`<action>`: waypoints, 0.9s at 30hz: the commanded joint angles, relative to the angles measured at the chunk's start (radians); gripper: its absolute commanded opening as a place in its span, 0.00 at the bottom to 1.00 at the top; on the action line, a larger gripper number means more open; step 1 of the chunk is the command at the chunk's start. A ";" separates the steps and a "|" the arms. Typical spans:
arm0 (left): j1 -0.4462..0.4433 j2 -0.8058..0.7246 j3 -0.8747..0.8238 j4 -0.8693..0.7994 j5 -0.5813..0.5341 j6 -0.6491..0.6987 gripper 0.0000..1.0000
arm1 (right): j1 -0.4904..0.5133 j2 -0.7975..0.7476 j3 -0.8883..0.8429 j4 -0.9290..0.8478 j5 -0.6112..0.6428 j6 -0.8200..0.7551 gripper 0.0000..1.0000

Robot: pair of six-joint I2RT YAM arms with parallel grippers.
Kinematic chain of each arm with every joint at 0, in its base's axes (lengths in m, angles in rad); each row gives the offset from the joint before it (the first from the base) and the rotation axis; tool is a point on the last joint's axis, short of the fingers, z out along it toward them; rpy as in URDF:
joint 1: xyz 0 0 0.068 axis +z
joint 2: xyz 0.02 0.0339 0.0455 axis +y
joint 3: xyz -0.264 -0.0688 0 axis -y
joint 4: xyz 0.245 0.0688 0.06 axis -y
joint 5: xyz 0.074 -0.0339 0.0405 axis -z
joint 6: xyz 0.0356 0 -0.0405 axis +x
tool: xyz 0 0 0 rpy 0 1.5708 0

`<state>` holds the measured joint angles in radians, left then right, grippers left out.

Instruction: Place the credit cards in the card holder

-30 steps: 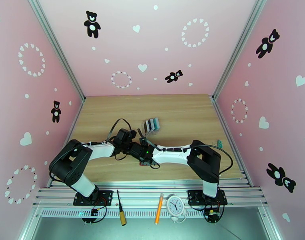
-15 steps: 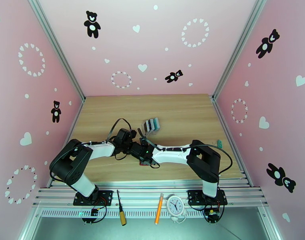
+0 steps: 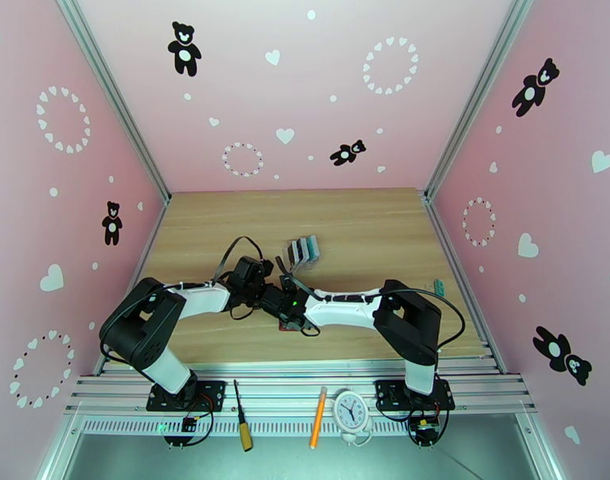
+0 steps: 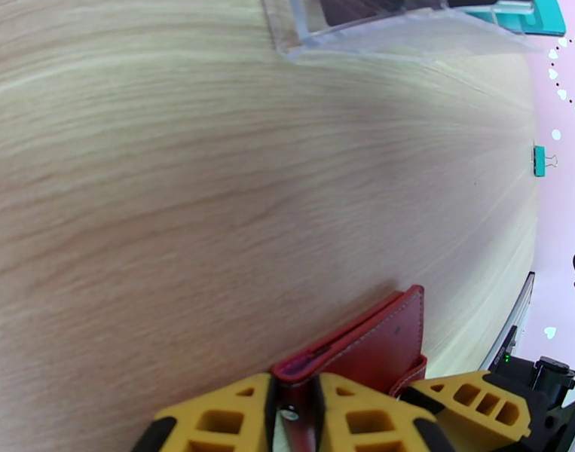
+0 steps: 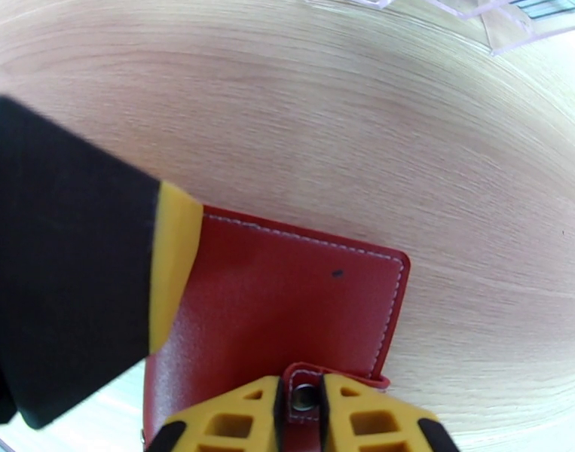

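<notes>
Lying closed, the dark red leather card holder [image 5: 287,295] is pinched: snap tab [image 5: 306,378] by right gripper [image 5: 298,404], side edge by left gripper [image 4: 293,408].

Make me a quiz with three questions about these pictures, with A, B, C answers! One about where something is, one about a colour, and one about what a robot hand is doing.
1. Where is the clear rack of cards?
A. On the table, farther back than the card holder
B. Hanging on the pink wall
C. Inside a gripper

2. What colour is the card holder?
A. Green
B. Dark red
C. White

3. What is the right gripper doing?
A. Hanging open in the air
B. Holding a card
C. Pinching the card holder's snap tab

Answers:
1 A, the top view shows the rack beyond the card holder.
2 B, its cover is dark red with pale stitching.
3 C, its jaws are closed on the tab.
</notes>
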<state>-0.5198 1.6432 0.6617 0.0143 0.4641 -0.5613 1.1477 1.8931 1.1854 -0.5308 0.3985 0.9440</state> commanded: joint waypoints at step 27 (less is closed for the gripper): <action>-0.006 0.050 0.022 -0.073 -0.060 0.026 0.21 | -0.003 -0.044 -0.019 -0.031 0.005 -0.024 0.06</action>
<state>-0.5198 1.6520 0.6750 -0.0002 0.4629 -0.5541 1.1477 1.8763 1.1839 -0.5320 0.4023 0.9245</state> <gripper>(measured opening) 0.209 0.075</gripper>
